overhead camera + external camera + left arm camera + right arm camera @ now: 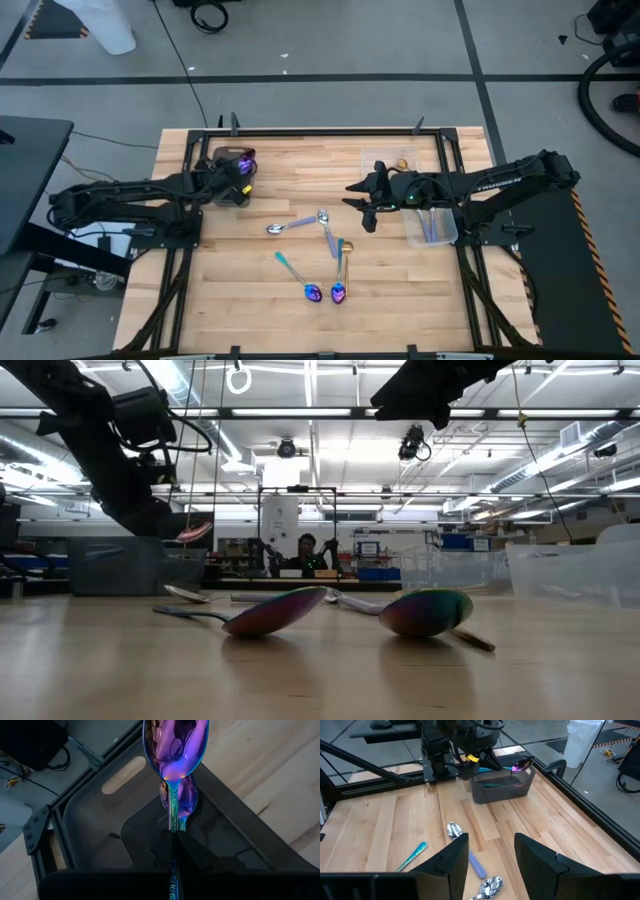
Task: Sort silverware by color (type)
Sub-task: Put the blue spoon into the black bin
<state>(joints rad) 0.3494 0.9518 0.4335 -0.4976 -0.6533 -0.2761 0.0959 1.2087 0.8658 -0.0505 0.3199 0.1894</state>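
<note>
Closest to the low camera, two iridescent spoons (275, 610) lie bowl-forward on the wooden table (320, 670), the second iridescent spoon (425, 612) just beside the first. Past them, toward the dark grey tray (228, 190), a silver spoon (290, 227) and a second silver spoon (324, 222) lie handle tip to bowl near a gold spoon (343, 250) and a teal handle (287, 264); all of these sit between the tray and the clear container (432, 226). Bare wood stretches from that cluster to the table's near edge and out to the black frame rails on both sides.

Over the tray, the left gripper (238, 172) is clamped shut on the handle of a purple-blue spoon (175, 750), held above another purple spoon (179, 800) already lying inside; only the left wrist view shows that lower spoon clearly. Well away from the tray, the right gripper (490, 852) hovers with fingers spread and nothing between them, just beside the clear container, which holds a few pale handles. A second clear container (390, 160) behind it holds something gold.
</note>
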